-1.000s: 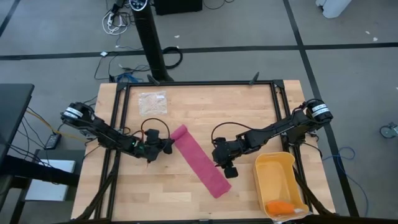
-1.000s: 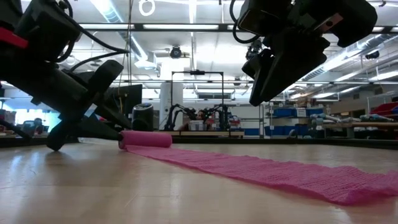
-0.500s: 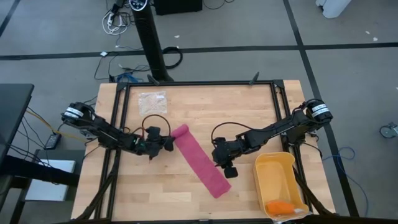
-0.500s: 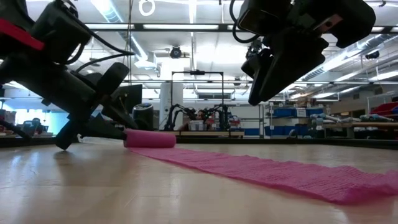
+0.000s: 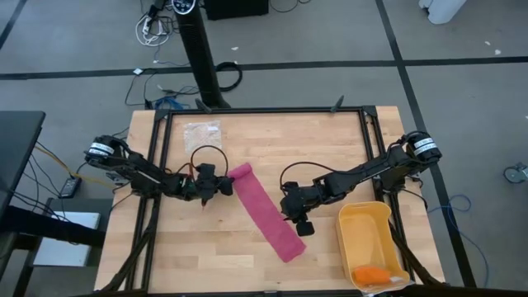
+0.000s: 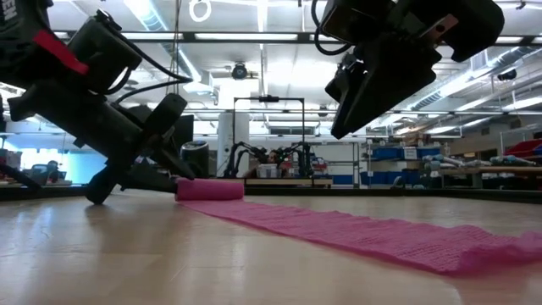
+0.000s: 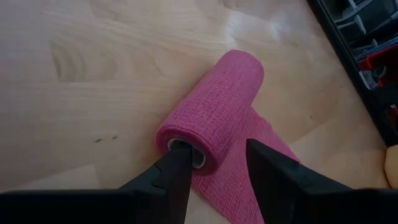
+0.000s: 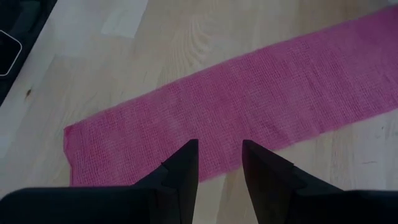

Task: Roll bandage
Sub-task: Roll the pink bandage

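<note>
The left gripper (image 7: 214, 171) straddles the bandage (image 7: 214, 118) roll's end, one open finger at its core; a skewed push could telescope it. The right gripper (image 8: 217, 163), half open and empty, hovers above the flat tail, which may drag unpinned.

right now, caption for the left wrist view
Open left gripper at the end of the bandage roll, on the table.

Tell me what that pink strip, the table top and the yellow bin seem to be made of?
The pink, partly rolled bandage strip looks like soft woven or knitted fabric: an open mesh texture shows, matte, with a slightly ragged free end. The pale table top looks like wood, with visible grain and a smooth, faintly glossy finish. The yellow rectangular bin seems to be moulded plastic, judging by its smooth, rounded walls.
</note>
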### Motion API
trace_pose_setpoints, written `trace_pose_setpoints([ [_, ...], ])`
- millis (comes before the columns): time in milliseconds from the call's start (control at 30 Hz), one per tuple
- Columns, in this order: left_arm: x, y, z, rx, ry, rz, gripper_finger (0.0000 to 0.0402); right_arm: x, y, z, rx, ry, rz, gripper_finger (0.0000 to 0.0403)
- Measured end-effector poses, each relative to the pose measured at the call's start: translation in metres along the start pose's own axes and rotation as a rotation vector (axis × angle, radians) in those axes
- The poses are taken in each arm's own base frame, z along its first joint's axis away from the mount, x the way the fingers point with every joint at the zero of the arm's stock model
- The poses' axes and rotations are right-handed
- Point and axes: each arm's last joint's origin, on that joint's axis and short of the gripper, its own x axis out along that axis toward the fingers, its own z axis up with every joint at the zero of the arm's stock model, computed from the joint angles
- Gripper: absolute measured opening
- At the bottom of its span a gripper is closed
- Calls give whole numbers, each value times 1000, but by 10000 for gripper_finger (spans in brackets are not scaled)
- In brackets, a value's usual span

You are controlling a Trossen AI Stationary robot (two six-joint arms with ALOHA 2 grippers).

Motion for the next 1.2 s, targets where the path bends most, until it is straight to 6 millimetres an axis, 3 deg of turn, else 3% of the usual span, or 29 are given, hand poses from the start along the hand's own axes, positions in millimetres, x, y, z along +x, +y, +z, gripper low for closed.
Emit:
trace_pose_setpoints([
  [567,17,6,4,142,-57,16,154,0,0,1,0,-14,1,128],
  [700,17,6,4,198,-57,13,119,0,0,2,0,-17,1,128],
  [867,17,4,6,333,-78,-8,24,0,0,3,-1,-26,2,126],
  [1200,12,-22,19,595,-268,-177,16,0,7,2,-16,-21,24,123],
])
